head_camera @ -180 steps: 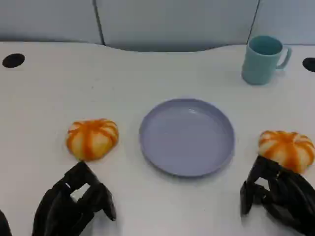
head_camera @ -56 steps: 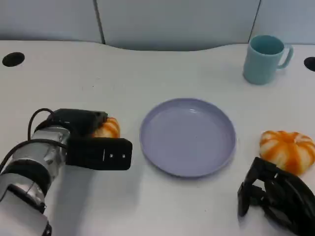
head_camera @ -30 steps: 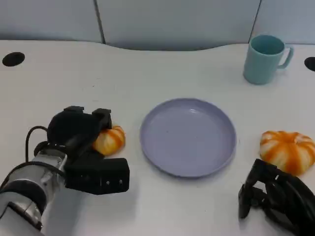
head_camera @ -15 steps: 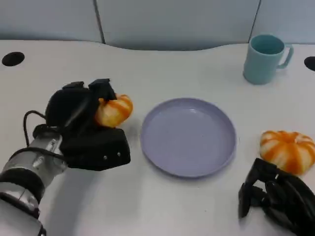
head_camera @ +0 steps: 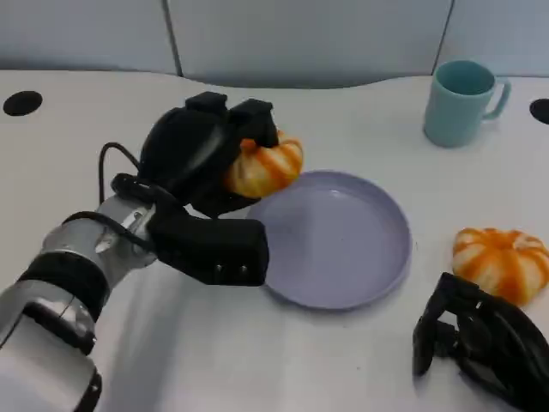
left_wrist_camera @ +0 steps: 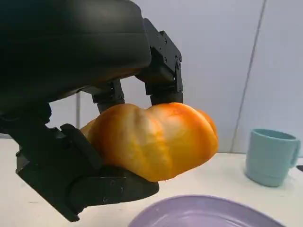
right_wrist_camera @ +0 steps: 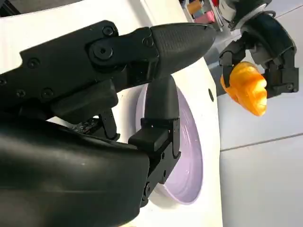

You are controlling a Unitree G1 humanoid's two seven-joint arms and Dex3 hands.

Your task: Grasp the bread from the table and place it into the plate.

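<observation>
My left hand (head_camera: 202, 154) grips an orange, white-striped bread (head_camera: 264, 167) and holds it in the air over the left rim of the lavender plate (head_camera: 343, 249). The left wrist view has the bread (left_wrist_camera: 154, 139) clasped between the black fingers (left_wrist_camera: 161, 66) above the plate (left_wrist_camera: 208, 213). A second bread of the same kind (head_camera: 500, 260) lies on the table right of the plate. My right hand (head_camera: 476, 343) sits near the table's front right, just in front of that bread, fingers curled, holding nothing. The right wrist view looks past its own fingers (right_wrist_camera: 163, 99) at the plate (right_wrist_camera: 189, 156) and the lifted bread (right_wrist_camera: 244, 87).
A teal mug (head_camera: 461, 100) stands at the back right, also in the left wrist view (left_wrist_camera: 270, 156). Black holes sit in the tabletop at the far left (head_camera: 22, 103) and far right (head_camera: 539, 110). A pale wall panel backs the table.
My left hand closed on the left bread, lifted it off the table and carried it right and away from me to the plate's left rim. The right hand has stayed put.
</observation>
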